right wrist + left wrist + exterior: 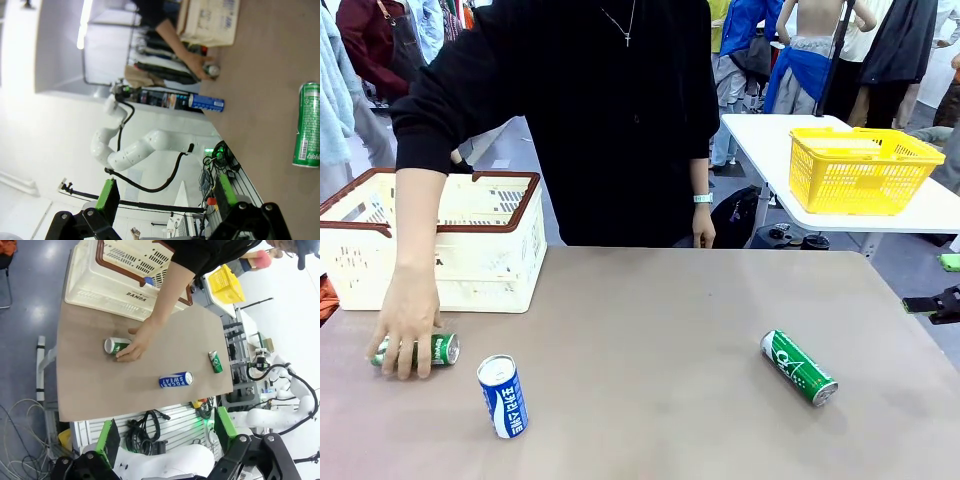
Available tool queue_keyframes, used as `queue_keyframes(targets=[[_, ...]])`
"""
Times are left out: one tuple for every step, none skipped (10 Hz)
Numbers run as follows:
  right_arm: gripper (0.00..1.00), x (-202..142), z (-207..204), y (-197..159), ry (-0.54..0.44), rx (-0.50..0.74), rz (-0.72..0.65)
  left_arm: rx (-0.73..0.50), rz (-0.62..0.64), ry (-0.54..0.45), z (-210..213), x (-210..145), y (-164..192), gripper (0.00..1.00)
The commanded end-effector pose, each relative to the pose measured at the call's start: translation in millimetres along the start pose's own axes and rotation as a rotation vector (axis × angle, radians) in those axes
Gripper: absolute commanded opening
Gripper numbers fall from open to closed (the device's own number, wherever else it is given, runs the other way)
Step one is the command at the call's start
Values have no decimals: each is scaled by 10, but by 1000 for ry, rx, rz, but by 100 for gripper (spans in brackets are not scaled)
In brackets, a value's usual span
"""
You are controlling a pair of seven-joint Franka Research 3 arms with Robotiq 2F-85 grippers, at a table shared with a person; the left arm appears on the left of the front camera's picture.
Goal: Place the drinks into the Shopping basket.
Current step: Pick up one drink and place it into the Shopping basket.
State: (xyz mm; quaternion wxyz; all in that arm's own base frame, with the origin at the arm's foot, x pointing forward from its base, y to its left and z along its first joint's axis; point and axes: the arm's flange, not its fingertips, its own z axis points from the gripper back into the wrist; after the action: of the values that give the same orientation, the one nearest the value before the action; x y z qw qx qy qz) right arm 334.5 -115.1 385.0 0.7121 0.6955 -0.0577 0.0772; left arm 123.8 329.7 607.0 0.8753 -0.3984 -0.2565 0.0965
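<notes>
Nearest, at lower left, a slim blue-and-white metal can stands on the brown counter. One green metal can is covered by a person's hand beside the cream slotted plastic basket. A second green can lies lower right. The left gripper and right gripper are spread wide, empty, so a reach and grasp is judged next.

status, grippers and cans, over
Left gripper and right gripper open, empty. Blue can upright, right green can lying on table. Person's hand covers left green can near basket.
</notes>
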Motion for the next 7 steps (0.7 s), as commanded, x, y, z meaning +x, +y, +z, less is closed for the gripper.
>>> queue_keyframes(targets=[[100, 7, 6, 59, 9, -2, -18, -19, -29, 10, 71, -89, -1, 100], [100, 7, 6, 59, 9, -2, -18, -1, -44, 28, 13, -77, -42, 100], [100, 7, 6, 59, 9, -2, -18, -6, -54, 66, -89, -24, -78, 100], [100, 7, 6, 59, 9, -2, -18, -11, -58, 103, -218, 34, -93, 100], [100, 7, 6, 59, 9, -2, -18, -20, -67, 139, -396, 101, -121, 100], [100, 7, 6, 59, 9, -2, -18, 18, -67, 216, -705, 183, -214, 100], [100, 7, 6, 59, 9, -2, -18, 24, -73, 230, -787, 230, -260, 100]])
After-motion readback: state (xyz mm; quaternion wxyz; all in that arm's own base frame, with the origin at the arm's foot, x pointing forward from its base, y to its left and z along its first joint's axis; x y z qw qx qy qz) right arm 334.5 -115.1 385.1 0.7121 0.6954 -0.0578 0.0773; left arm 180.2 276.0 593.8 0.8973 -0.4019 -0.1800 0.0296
